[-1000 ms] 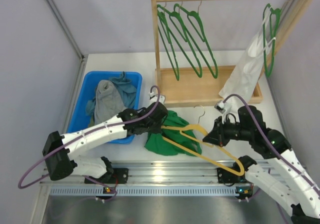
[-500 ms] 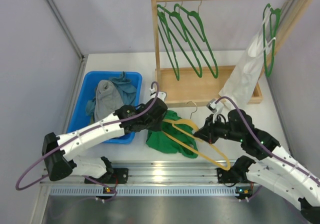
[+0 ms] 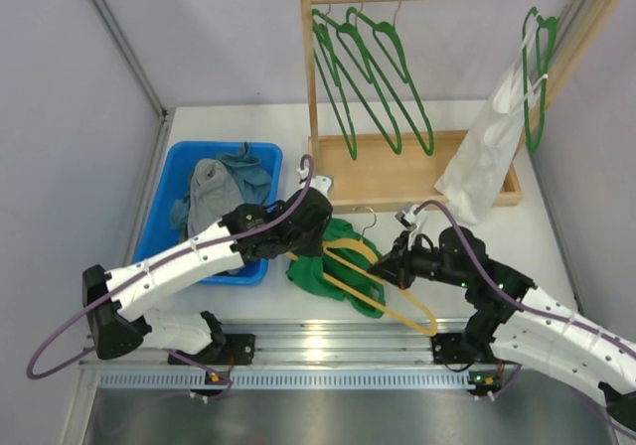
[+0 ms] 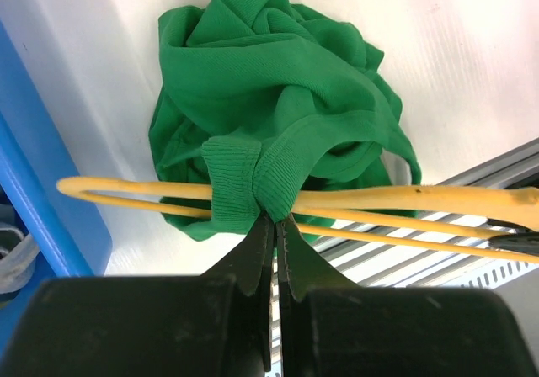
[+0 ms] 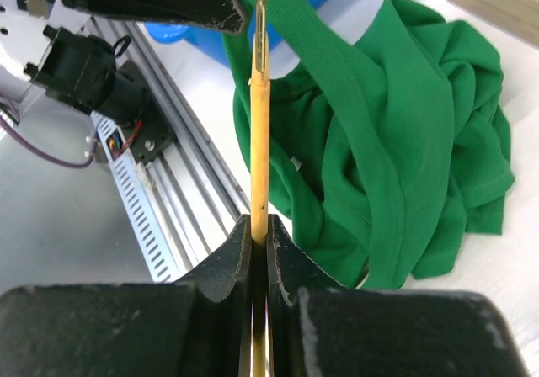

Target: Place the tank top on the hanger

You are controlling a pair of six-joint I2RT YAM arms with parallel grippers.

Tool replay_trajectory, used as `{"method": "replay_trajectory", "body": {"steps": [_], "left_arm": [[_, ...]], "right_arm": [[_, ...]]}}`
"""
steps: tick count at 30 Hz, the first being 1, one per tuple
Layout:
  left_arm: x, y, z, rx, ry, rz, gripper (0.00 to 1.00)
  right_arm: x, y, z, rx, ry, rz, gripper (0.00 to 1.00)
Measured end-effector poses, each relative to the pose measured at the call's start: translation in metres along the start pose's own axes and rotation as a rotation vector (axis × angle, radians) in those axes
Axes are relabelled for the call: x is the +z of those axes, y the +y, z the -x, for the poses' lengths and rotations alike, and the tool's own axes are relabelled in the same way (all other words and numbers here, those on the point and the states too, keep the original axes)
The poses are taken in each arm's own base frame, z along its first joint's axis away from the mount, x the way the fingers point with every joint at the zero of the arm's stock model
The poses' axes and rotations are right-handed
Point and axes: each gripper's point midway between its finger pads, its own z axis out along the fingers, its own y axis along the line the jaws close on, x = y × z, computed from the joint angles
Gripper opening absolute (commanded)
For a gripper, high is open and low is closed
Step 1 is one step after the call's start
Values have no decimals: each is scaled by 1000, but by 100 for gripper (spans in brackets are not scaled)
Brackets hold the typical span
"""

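left pincer [image 4: 274, 219] grips tank top [image 4: 286, 99] — over hanger [image 4: 404, 195]

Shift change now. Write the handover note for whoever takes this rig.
Left fingers: shut on a ribbed edge of the bright green fabric tank top.
Right fingers: shut on the thin yellow plastic hanger.
Position: pinched edge crosses the hanger's arm; the rest lies bunched on the white table.
Done: both gripped.
Left: get both straps onto the hanger; whether one is on already, cannot tell.
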Motion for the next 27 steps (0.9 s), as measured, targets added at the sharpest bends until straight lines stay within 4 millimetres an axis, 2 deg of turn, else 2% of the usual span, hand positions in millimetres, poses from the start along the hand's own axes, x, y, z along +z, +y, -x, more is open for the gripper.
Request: {"method": "replay_trajectory", "body": {"steps": [13,15,16,18,19,22,27], "left_arm": [[-16,-10,9,16,-18,-20,2],[-16,-7,8,19,-17,-5,12],[-16,-5,7,22,-17,4,25],[-16,-2,7,26,-18,20,38],[-16,0,7,26,-20,26,48],[-17,2,9,27,-30,38,57],[-29,4,16,39,-72,17,59]], "right_arm": [[11,-8,9,-26,-106,-22,0],[10,-5,12,-32,-119,-16,0],[9,-4,13,-35,-125,-11,0],[7,-1,16,-40,-142,-1,0],[6,1,18,-41,-147,6,0],[7,4,19,-46,-159,24,0],[11,6,9,-49,-142,43,0]]}}
